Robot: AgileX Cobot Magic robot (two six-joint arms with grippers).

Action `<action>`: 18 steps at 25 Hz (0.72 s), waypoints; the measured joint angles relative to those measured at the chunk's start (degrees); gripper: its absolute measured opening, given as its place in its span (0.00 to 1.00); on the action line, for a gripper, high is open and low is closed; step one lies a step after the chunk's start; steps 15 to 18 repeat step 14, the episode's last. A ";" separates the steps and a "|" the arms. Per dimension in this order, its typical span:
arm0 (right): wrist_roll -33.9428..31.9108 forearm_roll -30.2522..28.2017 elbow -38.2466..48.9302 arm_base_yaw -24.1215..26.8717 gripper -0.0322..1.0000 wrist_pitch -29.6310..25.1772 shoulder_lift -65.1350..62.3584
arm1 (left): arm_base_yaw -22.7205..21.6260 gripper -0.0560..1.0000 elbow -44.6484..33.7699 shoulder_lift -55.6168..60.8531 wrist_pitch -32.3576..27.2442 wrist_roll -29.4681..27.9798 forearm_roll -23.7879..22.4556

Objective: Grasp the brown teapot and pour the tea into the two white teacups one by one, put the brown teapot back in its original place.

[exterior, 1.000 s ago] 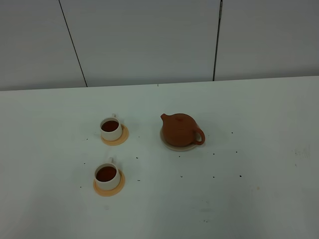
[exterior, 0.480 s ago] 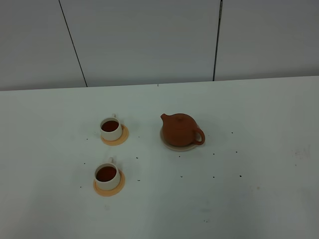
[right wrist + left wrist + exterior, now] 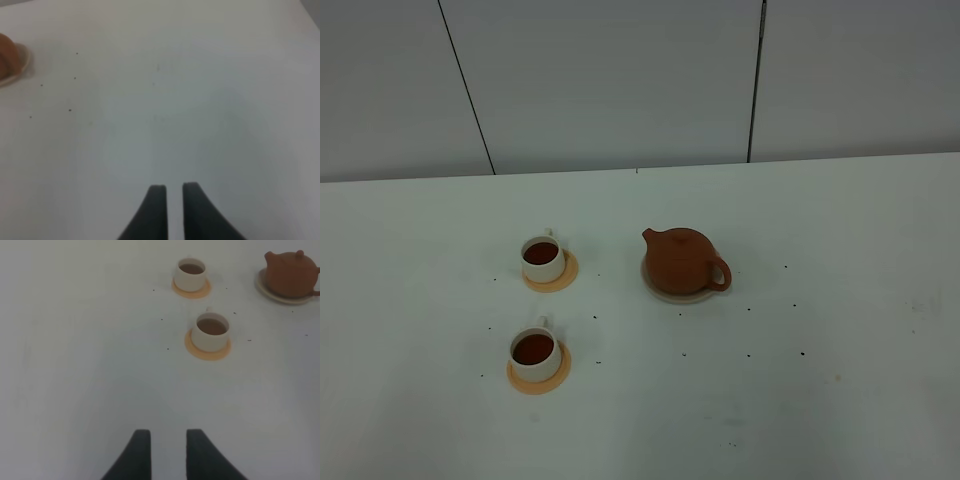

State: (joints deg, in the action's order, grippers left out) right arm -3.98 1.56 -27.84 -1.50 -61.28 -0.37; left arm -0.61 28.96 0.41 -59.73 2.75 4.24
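Note:
The brown teapot [image 3: 682, 260] stands upright on its pale beige saucer [image 3: 656, 290] mid-table, spout to the left, handle to the right. It also shows in the left wrist view [image 3: 292, 275], and its edge shows in the right wrist view [image 3: 6, 57]. The two white teacups, far [image 3: 542, 258] and near [image 3: 535, 352], each hold dark tea; the left wrist view shows both, far [image 3: 190, 274] and near [image 3: 210, 331]. My left gripper [image 3: 168, 432] is empty, its jaws a narrow gap apart, well short of the cups. My right gripper [image 3: 174, 187] is empty with jaws almost together, away from the teapot. Neither gripper shows in the exterior view.
Each cup sits on a flat orange coaster, the far one [image 3: 567, 273] and the near one [image 3: 554, 378]. Small dark specks dot the white table [image 3: 800, 352]. A grey panelled wall [image 3: 620, 80] stands behind the table's far edge.

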 joint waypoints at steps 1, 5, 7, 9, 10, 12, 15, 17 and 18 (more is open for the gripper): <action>0.00 0.00 0.00 0.00 0.10 0.00 0.00 | 0.00 0.28 0.00 0.00 0.00 0.00 0.00; 0.00 0.05 0.00 0.00 0.11 0.00 0.00 | 0.00 0.28 0.00 0.00 0.00 0.00 0.00; 0.00 0.05 0.00 0.00 0.11 0.00 0.00 | 0.00 0.28 0.00 0.00 0.00 0.00 0.00; 0.00 0.05 0.00 0.00 0.11 0.00 0.00 | 0.00 0.28 0.00 0.00 0.00 0.00 0.00; 0.00 0.05 0.00 0.00 0.11 0.00 0.00 | 0.00 0.28 0.00 0.00 0.00 0.00 0.00; 0.00 0.05 0.00 0.00 0.11 0.00 0.00 | 0.00 0.28 0.00 0.00 0.00 0.00 0.00; 0.00 0.05 0.00 0.00 0.11 0.00 0.00 | 0.00 0.28 0.00 0.00 0.00 0.00 0.00; 0.00 0.05 0.00 0.00 0.11 0.00 0.00 | 0.00 0.28 0.00 0.00 0.00 0.00 0.00; 0.00 0.05 0.00 0.00 0.11 0.00 0.00 | 0.00 0.28 0.00 0.00 0.00 0.00 0.00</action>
